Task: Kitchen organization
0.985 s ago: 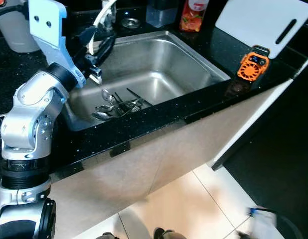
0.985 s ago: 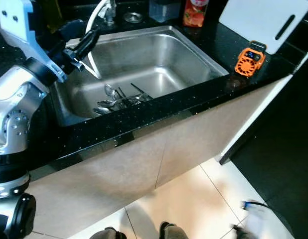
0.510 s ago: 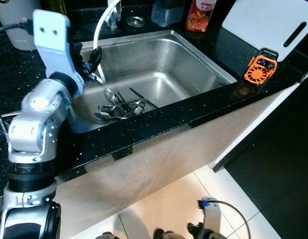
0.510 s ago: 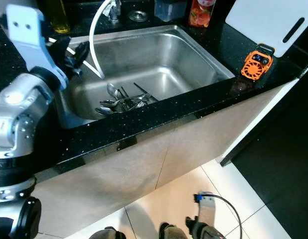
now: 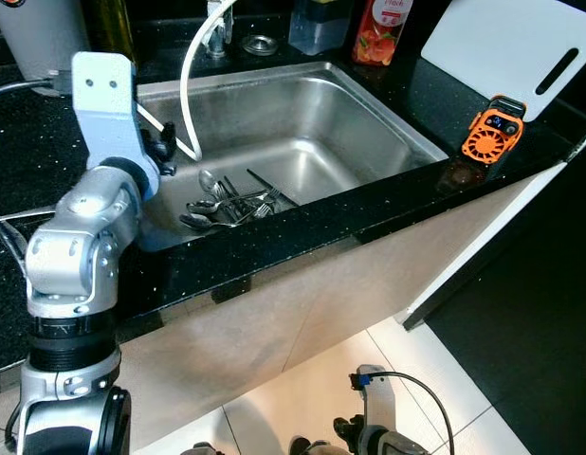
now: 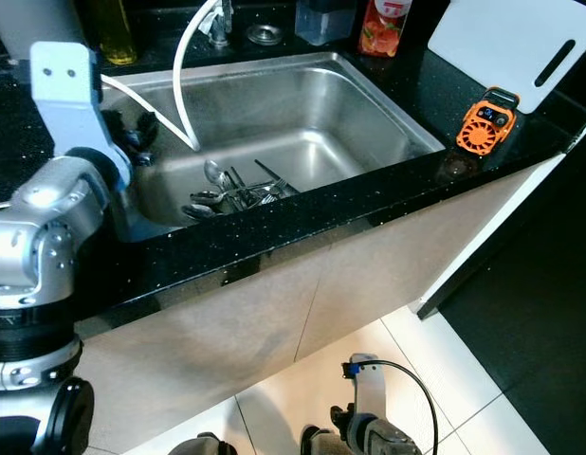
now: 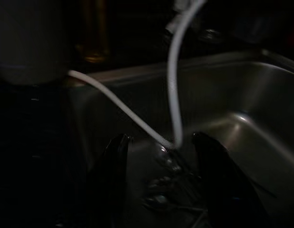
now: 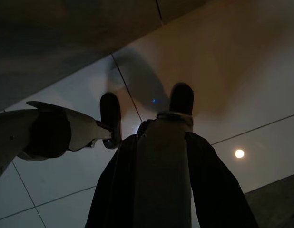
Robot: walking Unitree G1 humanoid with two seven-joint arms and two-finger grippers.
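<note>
The left claw [image 7: 159, 183] hangs at the left rim of the steel sink [image 5: 369, 114], its two black fingers [image 7: 113, 166] spread apart with nothing between them — open over the basin. A white hose [image 5: 187, 85] loops down from the tap [image 5: 215, 28] into the sink and ends near the claw. On the sink floor lies a heap of cutlery [image 5: 227, 201] — spoons and forks tangled together, near the front wall and just beyond the claw's fingertips.

The black speckled table [image 5: 274, 242] runs around the sink. On its right side stands a small orange device [image 5: 488, 133] with a round grille, and behind it leans a white cutting board [image 5: 511, 43] with a slot handle. At the back stand a clear container [image 5: 317, 24] and a bottle with a red-orange label [image 5: 383, 28]; the writing on it is too small to read. A pale grey vessel [image 5: 37, 38] stands at the far left.

The right claw [image 8: 147, 107] hangs low over the tiled floor [image 5: 312, 389], its fingers apart and empty.
</note>
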